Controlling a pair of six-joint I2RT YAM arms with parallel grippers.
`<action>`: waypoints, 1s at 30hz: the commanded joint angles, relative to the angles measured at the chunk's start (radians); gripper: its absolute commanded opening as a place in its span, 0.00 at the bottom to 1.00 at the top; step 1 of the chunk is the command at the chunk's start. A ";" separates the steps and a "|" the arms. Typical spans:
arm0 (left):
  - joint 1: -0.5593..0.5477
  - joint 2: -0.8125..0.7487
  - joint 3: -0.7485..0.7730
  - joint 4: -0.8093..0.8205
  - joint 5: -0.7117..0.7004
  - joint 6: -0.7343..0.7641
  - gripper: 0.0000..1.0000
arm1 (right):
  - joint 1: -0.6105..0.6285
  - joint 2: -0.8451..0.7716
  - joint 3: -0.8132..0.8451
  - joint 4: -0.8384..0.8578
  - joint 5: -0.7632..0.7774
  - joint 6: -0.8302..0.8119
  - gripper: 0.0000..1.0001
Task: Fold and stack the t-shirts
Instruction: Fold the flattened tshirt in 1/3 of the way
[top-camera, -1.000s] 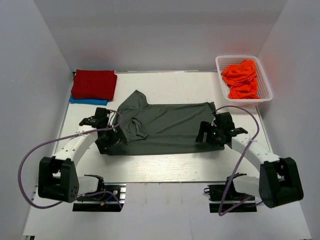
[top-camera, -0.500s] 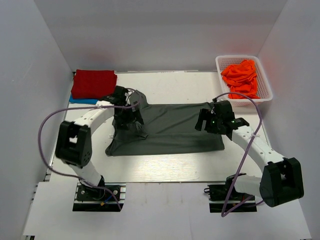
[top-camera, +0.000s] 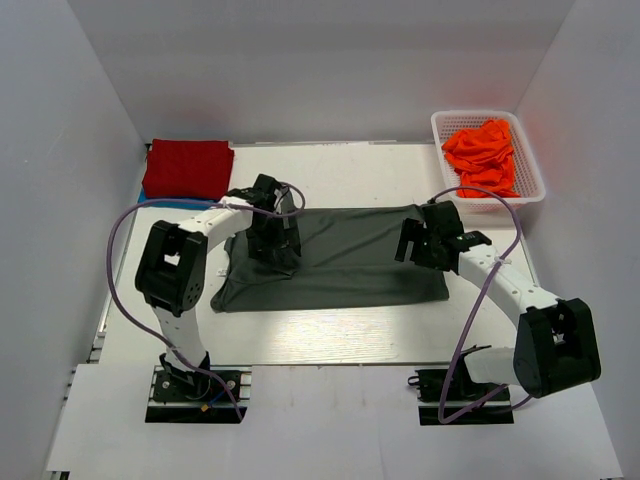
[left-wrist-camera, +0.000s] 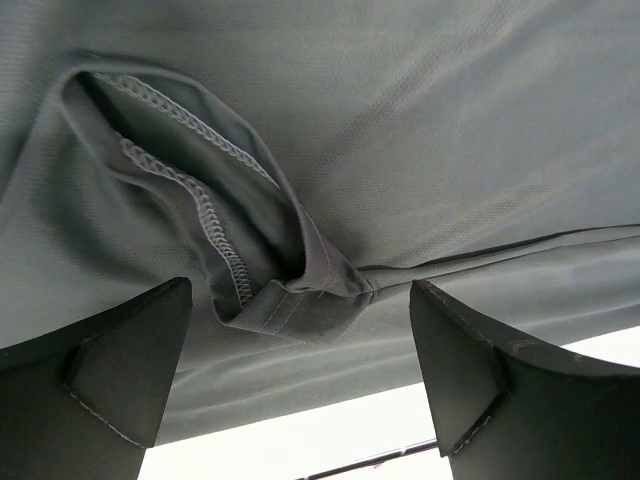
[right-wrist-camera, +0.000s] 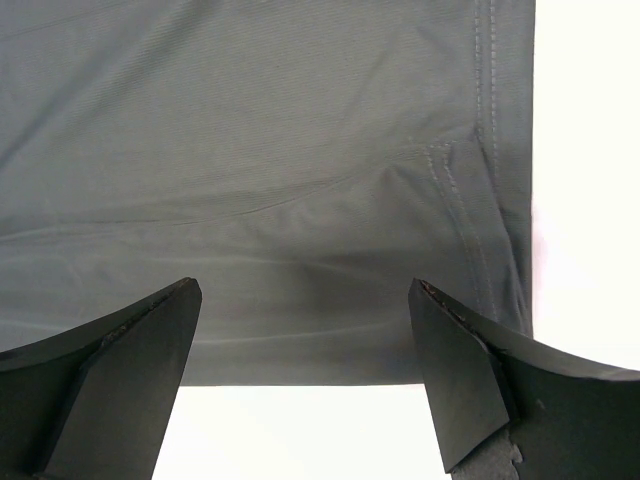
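The left arm (top-camera: 205, 222) and right arm (top-camera: 512, 290) have white links, black joints and bases, looping lilac cables (top-camera: 112, 245), and dark wedge-shaped fingers (left-wrist-camera: 110, 380).

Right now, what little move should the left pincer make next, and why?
Probably drop the left pincer and close it on the bunched sleeve of the grey t-shirt: its jaws stand open just over that fold, holding nothing.

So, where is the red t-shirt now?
In the top view, the red t-shirt lies folded at the far left corner of the table, on the blue t-shirt, left of the grey t-shirt.
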 joint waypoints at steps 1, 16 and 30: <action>-0.018 -0.003 -0.004 -0.014 -0.038 0.017 1.00 | -0.007 -0.019 0.033 -0.010 0.025 0.014 0.90; -0.058 0.057 0.075 0.058 0.001 0.017 1.00 | -0.010 -0.078 0.016 -0.014 0.056 0.031 0.90; -0.048 0.166 0.252 0.118 0.157 -0.003 1.00 | -0.015 -0.112 0.039 -0.033 0.088 0.037 0.90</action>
